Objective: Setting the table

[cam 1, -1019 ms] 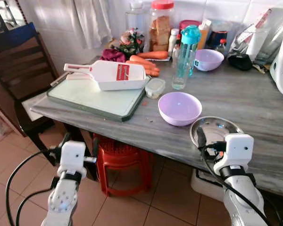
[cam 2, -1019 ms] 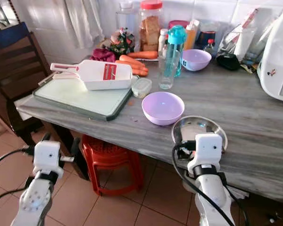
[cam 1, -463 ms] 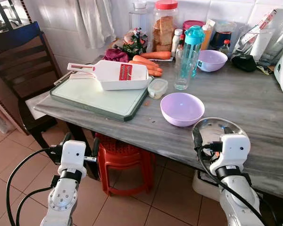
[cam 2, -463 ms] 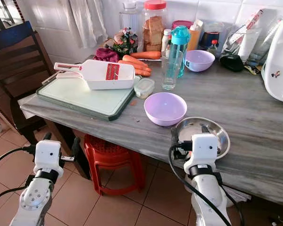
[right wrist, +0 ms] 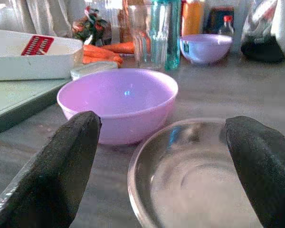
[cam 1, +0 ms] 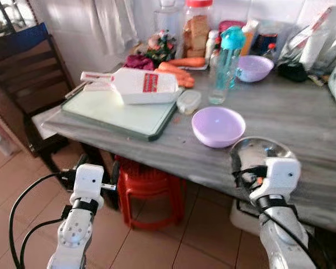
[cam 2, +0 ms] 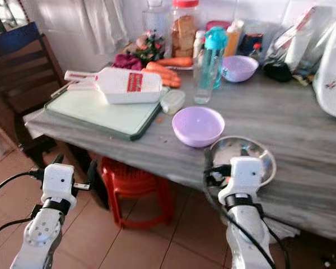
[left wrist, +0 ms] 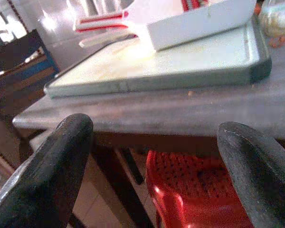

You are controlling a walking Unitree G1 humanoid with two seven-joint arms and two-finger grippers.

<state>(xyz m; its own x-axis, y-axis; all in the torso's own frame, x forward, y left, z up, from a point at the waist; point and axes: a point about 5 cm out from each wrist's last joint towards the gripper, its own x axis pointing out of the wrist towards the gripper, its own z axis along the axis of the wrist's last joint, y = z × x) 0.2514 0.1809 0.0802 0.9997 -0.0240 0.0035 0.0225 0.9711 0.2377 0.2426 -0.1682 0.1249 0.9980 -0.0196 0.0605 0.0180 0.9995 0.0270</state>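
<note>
- Steel bowl (cam 1: 261,152) sits at the grey table's (cam 1: 302,129) near edge, at 5 o'clock from the nearer purple bowl (cam 1: 218,125); right gripper (cam 1: 239,170) is at its rim, left gripper (cam 1: 95,174) in front of the table edge over tiled floor (cam 1: 157,246)
- Two purple bowls, the far one (cam 2: 239,68) by a teal bottle (cam 2: 211,47); one red stool (cam 2: 134,182)
- Left wrist view: fingers (left wrist: 52,175) spread wide, holding nothing, facing a green board (left wrist: 180,66)
- Right wrist view: fingers (right wrist: 52,166) spread wide either side of the steel bowl, not touching it
</note>
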